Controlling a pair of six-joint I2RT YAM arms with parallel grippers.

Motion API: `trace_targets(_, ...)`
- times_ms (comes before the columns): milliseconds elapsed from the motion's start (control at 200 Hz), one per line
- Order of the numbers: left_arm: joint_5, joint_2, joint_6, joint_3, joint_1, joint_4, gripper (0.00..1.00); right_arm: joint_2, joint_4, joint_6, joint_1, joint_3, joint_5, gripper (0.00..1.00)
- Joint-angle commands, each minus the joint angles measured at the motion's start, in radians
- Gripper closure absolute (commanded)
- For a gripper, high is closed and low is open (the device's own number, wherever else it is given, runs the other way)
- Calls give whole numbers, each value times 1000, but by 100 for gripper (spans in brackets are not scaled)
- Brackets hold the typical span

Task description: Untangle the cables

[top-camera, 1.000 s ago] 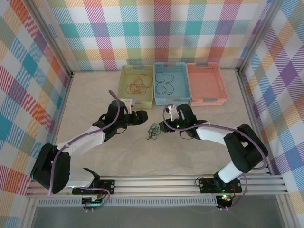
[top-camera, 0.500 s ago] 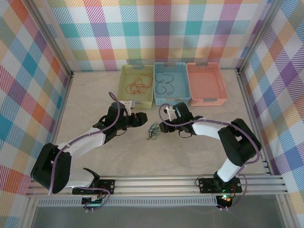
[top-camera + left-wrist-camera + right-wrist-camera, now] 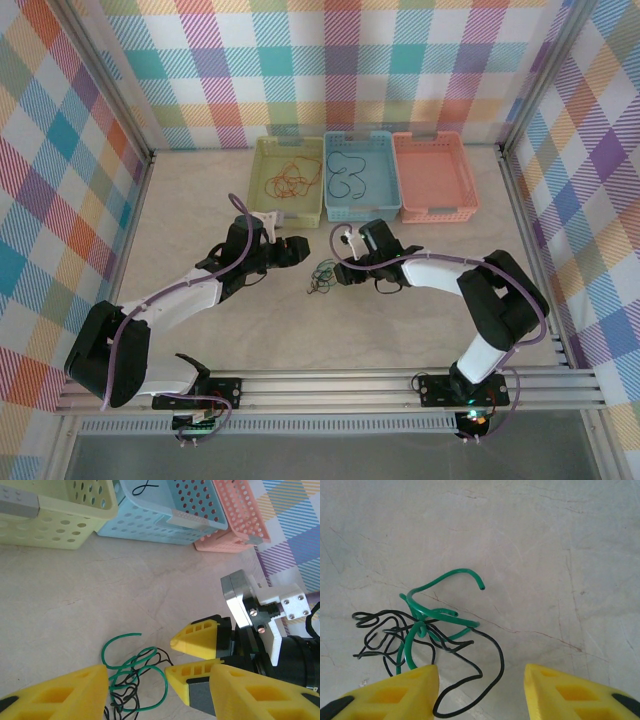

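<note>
A tangle of dark green and black cables [image 3: 323, 278] lies on the table between my two grippers. My left gripper [image 3: 303, 247] hangs just above and to its left, open, with the tangle [image 3: 131, 679] low between its yellow fingers. From the right, my right gripper [image 3: 343, 272] comes close to the tangle, open; its two fingertips [image 3: 176, 643] point at the cords. In the right wrist view a black loop [image 3: 479, 677] lies between that gripper's [image 3: 481, 692] spread fingers, and the green coils [image 3: 432, 612] sit just ahead. Neither gripper holds anything.
Three baskets stand in a row at the back: a yellow one [image 3: 262, 160] holding an orange-red cable [image 3: 287, 182], a blue one [image 3: 375, 170] holding a black cable [image 3: 347, 175], and a pink one [image 3: 434, 150]. Checked walls enclose the table.
My right gripper has moved down and closer to the tangle. The left arm and the tangle have stayed where they were.
</note>
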Motion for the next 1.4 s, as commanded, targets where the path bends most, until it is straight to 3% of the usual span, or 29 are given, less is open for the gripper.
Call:
trace_targets(0,-13,-7,14,-3,-8,10,44,15,-37,-16,9,33,24,54)
trace_targets(50,-13,-7,15,-3,-8,8,44,21,-44,-16,11,40,24,58)
trace_targets(250,-12,0,8,2,-8,-7,44,5,-40,-26,14,34,17,91)
trace_targets(360,-17,23,-1,26,-10,-59,44,-34,-9,-25,14,5,23,100)
trace_targets(580,62,84,-7,92,-27,-118,43,-200,176,-25,15,-143,48,100)
trace_targets(675,84,92,-2,124,-58,-173,47,-299,313,-34,14,-233,-20,100)
trace_targets(855,16,105,32,166,-135,-237,46,-440,494,-25,14,-375,-35,100)
trace_targets(1055,14,156,116,253,-203,-322,48,-447,492,-19,14,-382,-22,100)
trace_targets(1180,-157,135,255,335,-287,-545,49,-446,489,-4,14,-379,-52,100)
trace_targets(1395,-187,85,262,277,-300,-489,47,-458,502,45,12,-375,-89,100)
